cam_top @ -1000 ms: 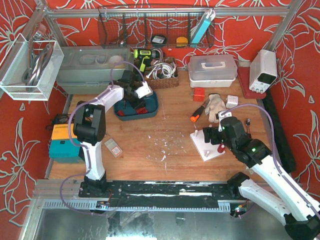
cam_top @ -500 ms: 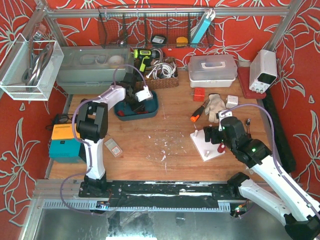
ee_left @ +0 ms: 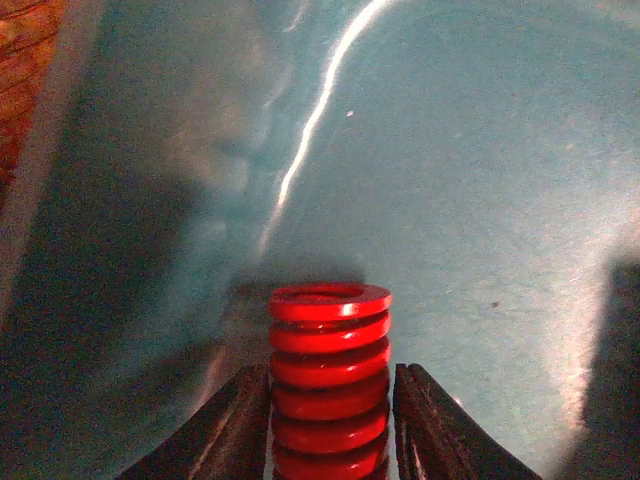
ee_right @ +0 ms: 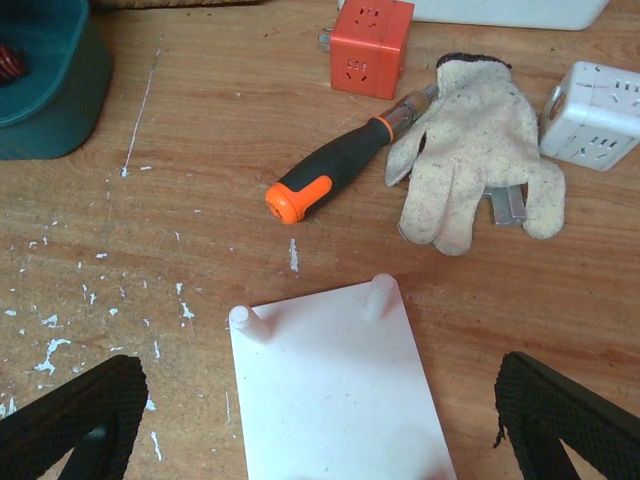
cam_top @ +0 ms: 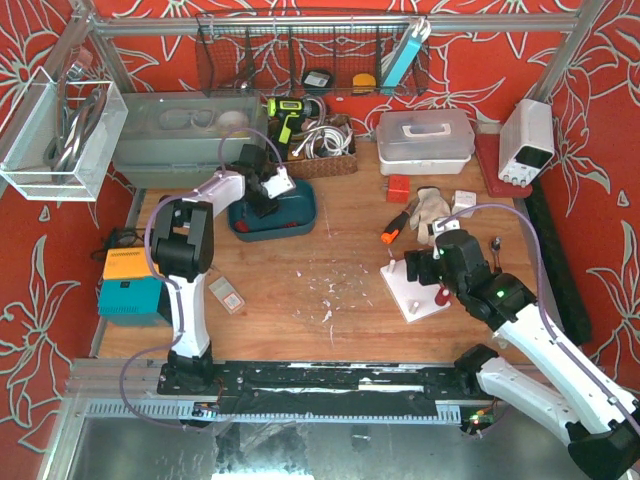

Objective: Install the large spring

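Note:
A large red coil spring [ee_left: 330, 340] sits between my left gripper's [ee_left: 332, 375] dark fingers, which are closing on its sides. That gripper [cam_top: 262, 195] is in the teal tray [cam_top: 300, 215] at the back left; the tray floor [ee_left: 480, 150] fills the left wrist view. My right gripper [ee_right: 320, 400] is wide open and empty, well above the white base plate [ee_right: 330, 420]. Two white pegs [ee_right: 247, 323] [ee_right: 380, 295] stand at the plate's far edge. In the top view the plate [cam_top: 412, 292] carries a small red piece [cam_top: 441, 296] near my right gripper [cam_top: 432, 262].
An orange-handled screwdriver [ee_right: 330, 175], a work glove [ee_right: 470, 170], an orange cube [ee_right: 372, 45] and a white cube [ee_right: 595, 100] lie behind the plate. A white lidded box [cam_top: 425, 135], power supply [cam_top: 527, 140], cable basket [cam_top: 320, 145] and grey bin [cam_top: 170, 135] line the back.
My left gripper has shifted a little to the back left inside the teal tray. My right gripper has barely moved.

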You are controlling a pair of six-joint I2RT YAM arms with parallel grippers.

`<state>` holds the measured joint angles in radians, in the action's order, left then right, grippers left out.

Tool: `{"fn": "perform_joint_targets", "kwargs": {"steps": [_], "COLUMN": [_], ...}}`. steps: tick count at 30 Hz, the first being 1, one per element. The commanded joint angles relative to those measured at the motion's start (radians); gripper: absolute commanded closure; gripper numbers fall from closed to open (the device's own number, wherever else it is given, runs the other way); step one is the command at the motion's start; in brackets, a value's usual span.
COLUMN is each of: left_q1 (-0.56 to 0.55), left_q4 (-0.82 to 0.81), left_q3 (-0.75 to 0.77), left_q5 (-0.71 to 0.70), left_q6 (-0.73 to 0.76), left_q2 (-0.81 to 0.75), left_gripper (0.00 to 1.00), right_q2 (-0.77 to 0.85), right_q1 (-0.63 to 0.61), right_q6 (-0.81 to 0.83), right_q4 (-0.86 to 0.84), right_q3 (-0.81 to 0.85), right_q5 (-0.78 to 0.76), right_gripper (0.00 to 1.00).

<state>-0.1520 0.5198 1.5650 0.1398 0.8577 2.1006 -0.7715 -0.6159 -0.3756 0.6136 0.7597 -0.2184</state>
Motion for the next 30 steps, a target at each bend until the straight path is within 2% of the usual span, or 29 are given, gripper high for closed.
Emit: {"fn": "perform_joint_targets", "kwargs": {"steps": [1, 16, 18, 21, 30], "left_q1": [0.017, 0.020, 0.019, 0.017, 0.016], "left_q4": [-0.008, 0.051, 0.046, 0.047, 0.029], "left_q3": [0.005, 0.013, 0.009, 0.002, -0.010], "left_q5": [0.007, -0.018, -0.025, -0.022, 0.061], "left_q6": [0.002, -0.006, -0.030, -0.047, -0.080], "left_q2": [-0.021, 0.037, 0.038, 0.037, -0.027], "left_gripper": [0.62, 0.60, 0.55, 0.55, 0.79], "right_q2": [-0.003, 0.028, 0.028, 0.030, 0.040], "right_q1": [-0.004, -0.004, -0.004, -0.002, -0.003], "right_q6": [0.011, -0.004, -0.006, -0.009, -0.021], "right_q4": [-0.020, 0.001, 0.000, -0.001, 0.000], "right_q3": [-0.002, 0.002, 0.003, 0.001, 0.012], "right_q5": [-0.025, -0.036, -0.026, -0.017, 0.014], "right_gripper": [0.04, 0.05, 0.05, 0.05, 0.05]}}
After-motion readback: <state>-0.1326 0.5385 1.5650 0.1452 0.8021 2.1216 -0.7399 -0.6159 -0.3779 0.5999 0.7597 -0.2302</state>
